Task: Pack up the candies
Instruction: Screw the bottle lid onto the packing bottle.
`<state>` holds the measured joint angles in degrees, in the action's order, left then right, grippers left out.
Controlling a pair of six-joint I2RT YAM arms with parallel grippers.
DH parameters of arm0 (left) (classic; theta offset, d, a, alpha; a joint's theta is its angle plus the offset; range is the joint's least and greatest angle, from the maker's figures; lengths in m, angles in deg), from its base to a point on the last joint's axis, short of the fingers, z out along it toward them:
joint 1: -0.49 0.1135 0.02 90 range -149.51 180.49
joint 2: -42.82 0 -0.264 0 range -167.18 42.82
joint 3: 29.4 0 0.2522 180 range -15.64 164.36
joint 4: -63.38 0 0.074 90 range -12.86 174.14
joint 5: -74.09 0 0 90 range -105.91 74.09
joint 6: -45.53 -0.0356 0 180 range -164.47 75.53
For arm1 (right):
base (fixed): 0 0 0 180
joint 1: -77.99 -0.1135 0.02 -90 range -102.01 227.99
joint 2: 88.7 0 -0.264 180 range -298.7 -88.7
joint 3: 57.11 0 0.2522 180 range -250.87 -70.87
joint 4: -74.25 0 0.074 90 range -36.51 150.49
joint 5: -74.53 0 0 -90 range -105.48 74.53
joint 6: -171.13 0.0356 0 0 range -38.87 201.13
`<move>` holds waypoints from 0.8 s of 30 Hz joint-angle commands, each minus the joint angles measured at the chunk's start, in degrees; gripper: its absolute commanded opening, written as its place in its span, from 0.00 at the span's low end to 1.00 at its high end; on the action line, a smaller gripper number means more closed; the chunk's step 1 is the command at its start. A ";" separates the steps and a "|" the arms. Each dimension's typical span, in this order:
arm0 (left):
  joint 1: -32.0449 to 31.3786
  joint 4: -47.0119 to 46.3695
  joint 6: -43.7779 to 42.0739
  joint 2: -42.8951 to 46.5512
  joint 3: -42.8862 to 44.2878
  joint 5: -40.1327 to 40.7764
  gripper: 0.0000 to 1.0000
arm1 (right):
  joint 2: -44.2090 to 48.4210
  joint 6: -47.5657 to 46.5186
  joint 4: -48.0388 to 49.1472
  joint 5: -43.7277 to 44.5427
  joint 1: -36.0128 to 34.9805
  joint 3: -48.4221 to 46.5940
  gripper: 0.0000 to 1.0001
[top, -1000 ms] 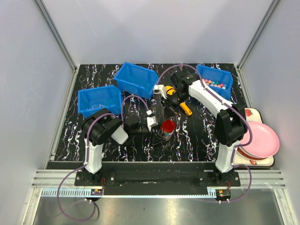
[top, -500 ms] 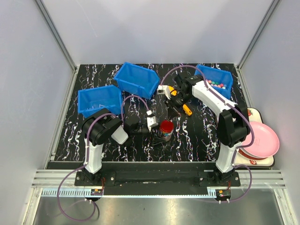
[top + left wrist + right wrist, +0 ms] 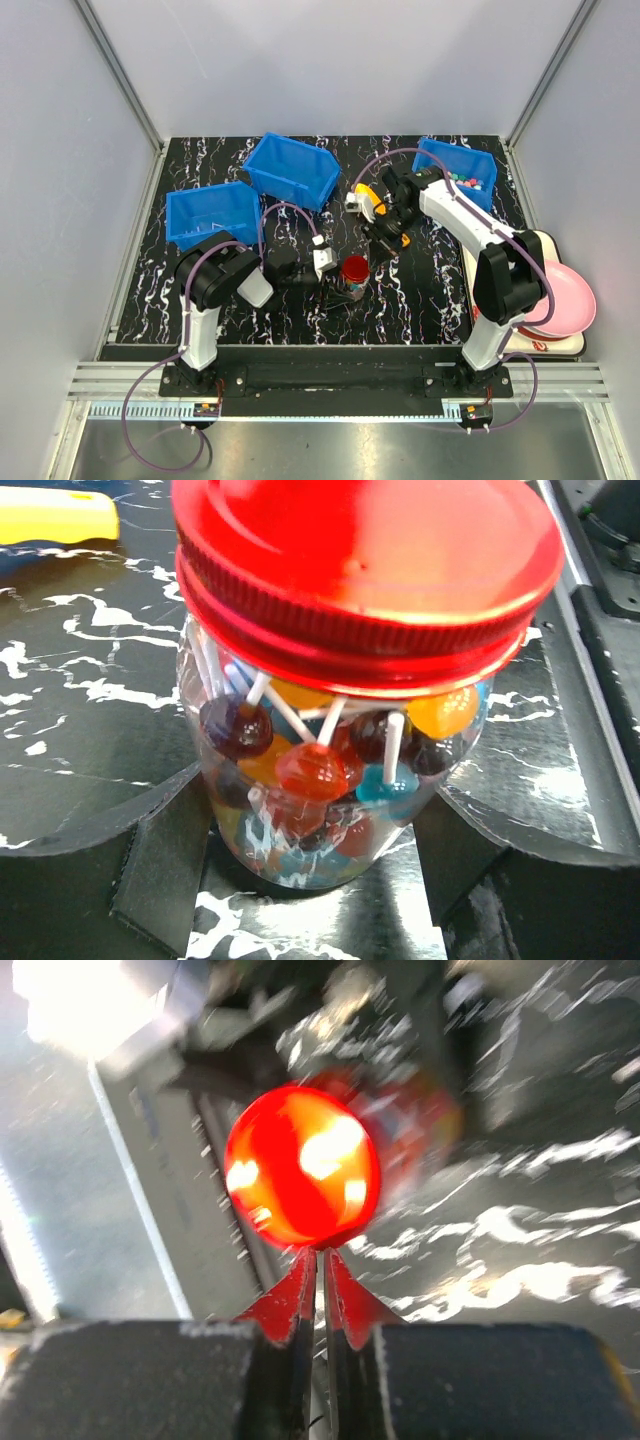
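Shut and empty, the right hand hovers just far-right of the red-lidded jar of lollipops, which the left hand clasps on the counter; more candies lie in the far-right bin.

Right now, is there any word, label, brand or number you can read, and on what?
No text can be read in any view.
The red lid and jar: plain, no label.
The tray under the pink plate: red marks, too small to read.
The stickers at the arm bases: too small to read.
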<state>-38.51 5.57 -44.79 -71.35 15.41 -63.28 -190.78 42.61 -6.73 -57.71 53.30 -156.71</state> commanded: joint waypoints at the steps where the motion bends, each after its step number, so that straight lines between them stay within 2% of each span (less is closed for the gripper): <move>1: 0.68 -11.13 0.14 2.02 1.12 2.46 0.00 | 3.29 -0.59 -6.78 -0.04 -0.45 1.64 0.11; 6: 0.68 -11.13 0.23 1.85 1.12 2.29 0.00 | 3.91 -0.59 -6.96 0.92 -0.54 0.24 0.12; 10: 0.68 -11.05 0.14 1.85 1.21 2.29 0.00 | 3.47 0.11 -5.73 1.46 -0.45 -4.66 0.15; 16: 0.68 -10.78 0.14 1.85 1.30 2.29 0.00 | -1.80 -0.85 -5.20 -1.09 -0.62 -13.10 0.23; 24: 0.68 -10.52 0.05 1.85 1.38 2.20 0.00 | -10.85 -2.34 -7.05 -3.46 -4.58 -21.20 0.25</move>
<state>-38.07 5.44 -44.42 -71.35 15.41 -61.86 -198.54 41.88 -12.61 -58.61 51.38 -174.13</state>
